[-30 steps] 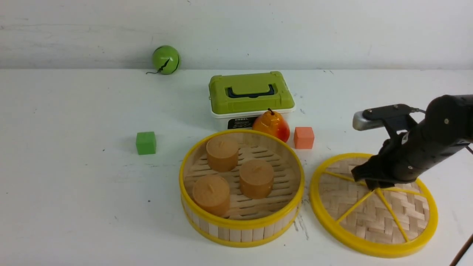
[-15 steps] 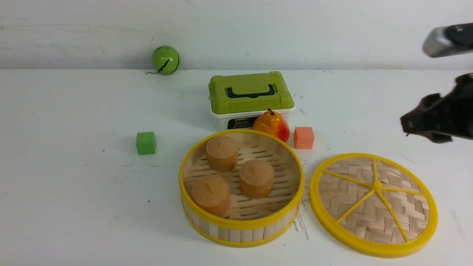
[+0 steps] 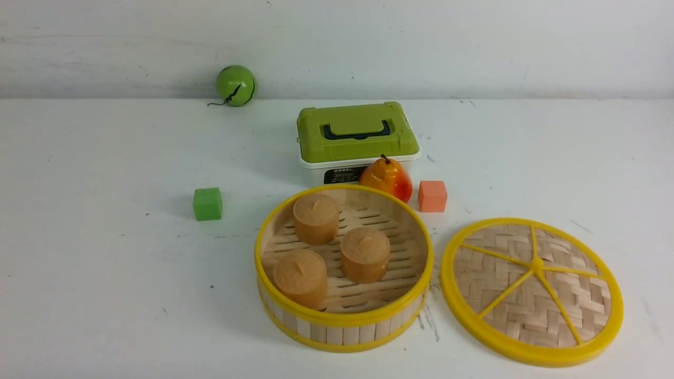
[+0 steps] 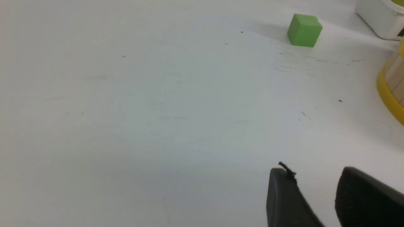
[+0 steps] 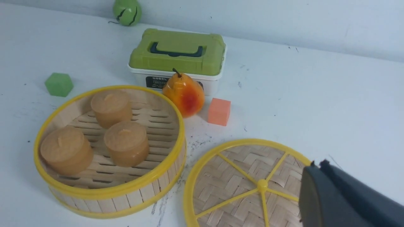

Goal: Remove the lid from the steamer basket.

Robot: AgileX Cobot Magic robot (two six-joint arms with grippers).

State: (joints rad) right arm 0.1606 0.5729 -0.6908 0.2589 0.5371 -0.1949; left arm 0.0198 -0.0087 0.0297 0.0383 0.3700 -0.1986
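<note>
your yellow-rimmed woven bamboo lid (image 3: 532,292) lies just right of the wooden-slat steamer basket (image 3: 342,331); left gripper (image 4: 315,178) parted, right gripper (image 5: 318,186) shut.

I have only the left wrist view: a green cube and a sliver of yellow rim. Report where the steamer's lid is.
Observer: The flat round woven-bamboo lid with yellow rim and spokes lies on the white table, right of the round wooden-slat steamer basket, a narrow gap between them.
Operator: State the basket's contents.
Observer: Three tan cylindrical cakes stand on its slatted floor.
Operator: Confirm the lid is free.
Observer: Free: the front view shows no arm or gripper on it.
</note>
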